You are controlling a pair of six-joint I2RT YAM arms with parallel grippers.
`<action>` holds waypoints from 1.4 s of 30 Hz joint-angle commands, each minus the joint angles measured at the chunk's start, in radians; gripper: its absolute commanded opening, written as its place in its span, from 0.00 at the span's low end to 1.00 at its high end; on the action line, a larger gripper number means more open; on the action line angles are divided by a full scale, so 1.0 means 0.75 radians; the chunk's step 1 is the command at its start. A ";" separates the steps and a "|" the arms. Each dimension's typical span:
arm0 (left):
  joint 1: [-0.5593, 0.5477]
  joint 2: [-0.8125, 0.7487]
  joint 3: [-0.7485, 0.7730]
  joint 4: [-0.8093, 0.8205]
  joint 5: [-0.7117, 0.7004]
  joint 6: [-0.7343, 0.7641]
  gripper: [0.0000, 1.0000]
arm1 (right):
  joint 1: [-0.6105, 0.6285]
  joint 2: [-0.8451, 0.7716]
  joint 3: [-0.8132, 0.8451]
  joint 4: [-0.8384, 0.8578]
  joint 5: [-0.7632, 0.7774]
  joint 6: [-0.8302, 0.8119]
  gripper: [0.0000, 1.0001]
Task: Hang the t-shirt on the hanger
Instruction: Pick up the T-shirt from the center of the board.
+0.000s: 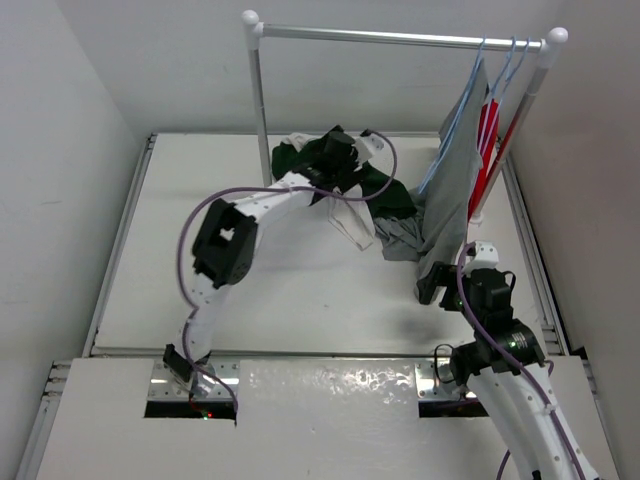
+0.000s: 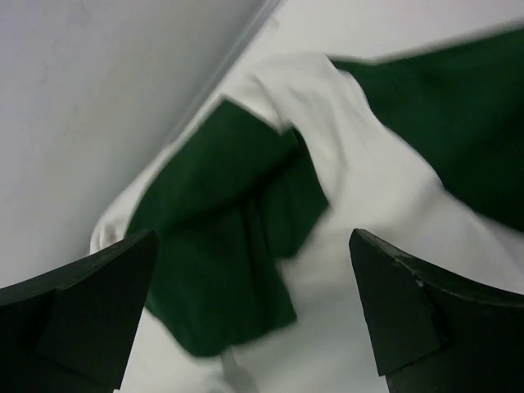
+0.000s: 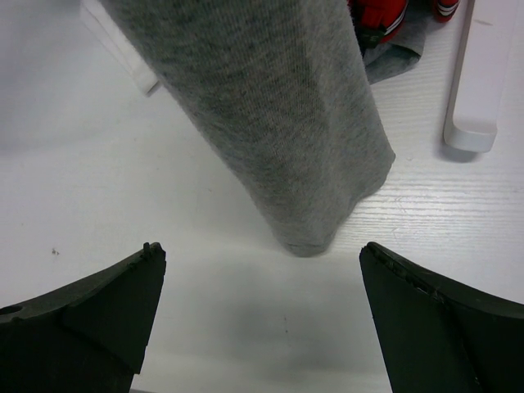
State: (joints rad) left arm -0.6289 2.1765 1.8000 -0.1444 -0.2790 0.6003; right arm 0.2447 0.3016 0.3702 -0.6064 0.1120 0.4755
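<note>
Nearest to the arm bases, the right gripper (image 1: 433, 287) (image 3: 262, 319) is seen low over the white table (image 1: 300, 290) (image 3: 98, 164), whose faint wood grain gets picked up in the right wrist view. Its black, wedge-shaped fingers are spread wide with nothing between them. Just past them, the hem of a grey garment (image 1: 450, 200) (image 3: 278, 123) is above the tabletop; it's a fine ribbed knit, hanging in a long narrowing fold. A glossy red garment (image 1: 487, 130) (image 3: 377, 16) is tucked behind it, and a smooth white rack foot (image 3: 471, 82) with rounded ends lies to the right. Farther back, at the far middle of the table by the rack's left post, the t-shirt (image 1: 300, 160) (image 2: 229, 213) is found crumpled in a heap, with soft dark green panels folded against off-white ones. The left gripper (image 1: 335, 150) (image 2: 254, 311) hangs right above it, jaws wide apart and holding nothing. No lettering can be read on any fabric, the left wrist view being blurry. Farthest and highest, the hanger (image 1: 482, 55), thin pale-blue wire, is hooked on the shiny metal rail (image 1: 380, 37) beside two similar ones; whether it's bare can't be told.
</note>
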 commanded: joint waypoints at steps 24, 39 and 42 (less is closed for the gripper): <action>-0.151 -0.755 -0.279 -0.696 0.331 0.030 0.00 | 0.003 0.034 0.007 0.072 -0.071 -0.033 0.99; -0.176 -1.084 -0.116 -1.029 0.529 -0.035 0.00 | 0.005 0.003 0.028 0.097 -0.143 -0.082 0.99; -0.178 -1.033 -0.230 -0.872 0.430 -0.054 0.00 | 0.005 0.003 0.044 0.095 -0.184 -0.096 0.99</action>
State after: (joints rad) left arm -0.7643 1.3308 1.6997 -0.9031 0.0605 0.5842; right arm 0.2447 0.3088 0.3698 -0.5770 0.0097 0.4248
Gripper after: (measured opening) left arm 0.041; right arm 0.985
